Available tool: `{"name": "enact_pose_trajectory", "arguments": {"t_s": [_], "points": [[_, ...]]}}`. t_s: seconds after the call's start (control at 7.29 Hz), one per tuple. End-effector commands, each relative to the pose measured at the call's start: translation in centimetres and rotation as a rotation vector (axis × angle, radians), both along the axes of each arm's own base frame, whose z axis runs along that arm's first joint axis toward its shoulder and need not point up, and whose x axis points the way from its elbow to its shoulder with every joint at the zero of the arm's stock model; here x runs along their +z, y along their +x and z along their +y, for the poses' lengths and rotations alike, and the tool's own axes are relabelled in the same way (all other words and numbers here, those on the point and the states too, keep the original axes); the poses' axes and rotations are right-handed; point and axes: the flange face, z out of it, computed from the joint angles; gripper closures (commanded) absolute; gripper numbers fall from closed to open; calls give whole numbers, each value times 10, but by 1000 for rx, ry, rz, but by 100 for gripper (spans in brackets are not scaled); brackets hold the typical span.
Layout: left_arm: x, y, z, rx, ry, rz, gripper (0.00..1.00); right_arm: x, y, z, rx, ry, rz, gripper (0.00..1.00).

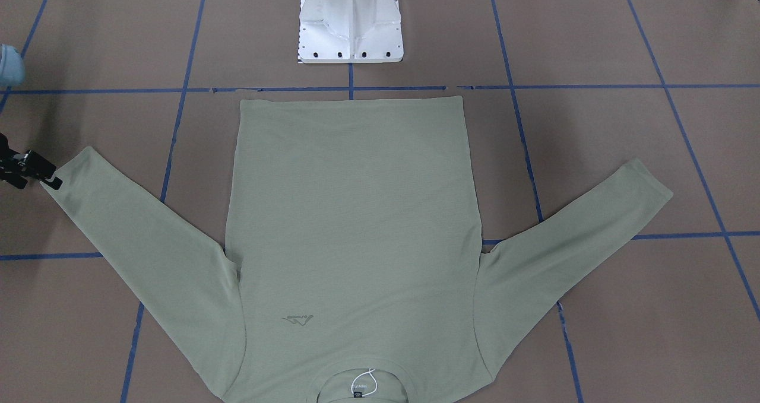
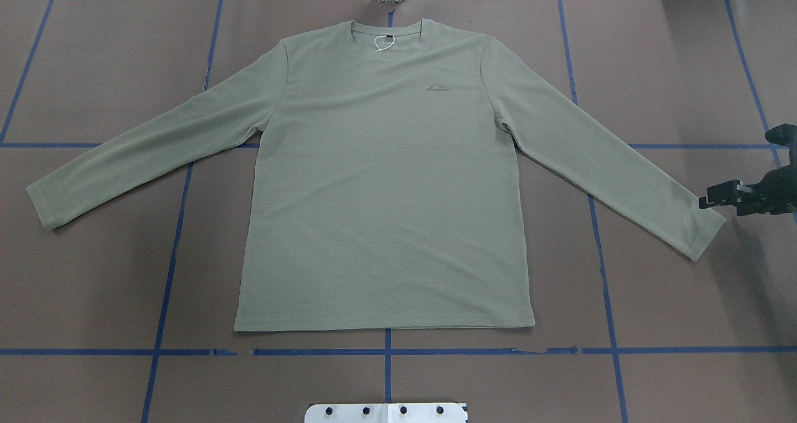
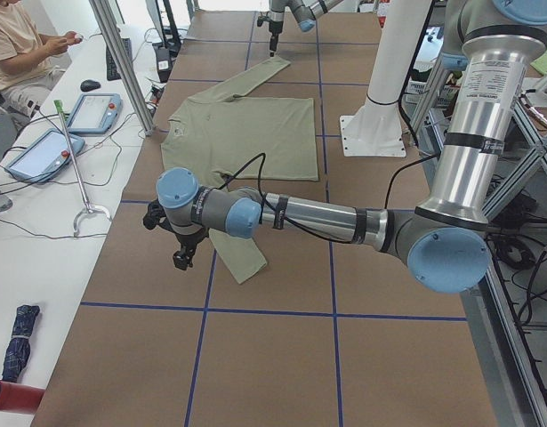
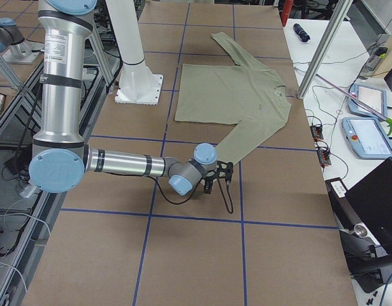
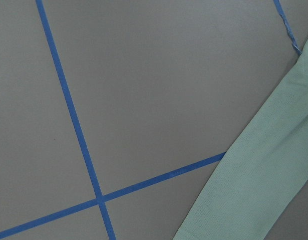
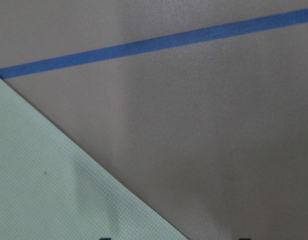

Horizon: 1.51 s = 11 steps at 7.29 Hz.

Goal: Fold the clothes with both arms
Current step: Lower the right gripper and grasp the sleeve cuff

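right gripper (image 2: 707, 200), fingers spread, hovers by the cuff (image 2: 707, 227) at the shirt's (image 2: 386, 180) 3 o'clock; it should straddle the hem squarely before pinching. left gripper (image 3: 181, 259): cannot tell.

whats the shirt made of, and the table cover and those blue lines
Shirt: sage-green knit fabric, matte; a fine grid texture shows in the wrist views. Table cover: looks like matte brown paper or board, can't say which. Blue lines: likely adhesive tape, with ragged breaks.
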Motion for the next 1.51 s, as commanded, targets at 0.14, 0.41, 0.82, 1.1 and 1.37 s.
{"name": "enact_pose_trajectory", "arguments": {"t_s": [0.14,0.41,0.82,1.1,1.37], "points": [[1,0,0,0,3,-1,0,11,-4,6,-15,-20,8,19],[3,0,1,0,-2,-1,0,12,-4,7,-18,-23,6,55],[8,0,3,1,-8,-2,0,10,-5,7,-26,-22,-1,100],[9,0,4,1,-10,0,0,3,-5,7,-28,-19,-13,100],[8,0,4,1,-9,0,0,2,-3,8,-30,-19,-20,100]]}}
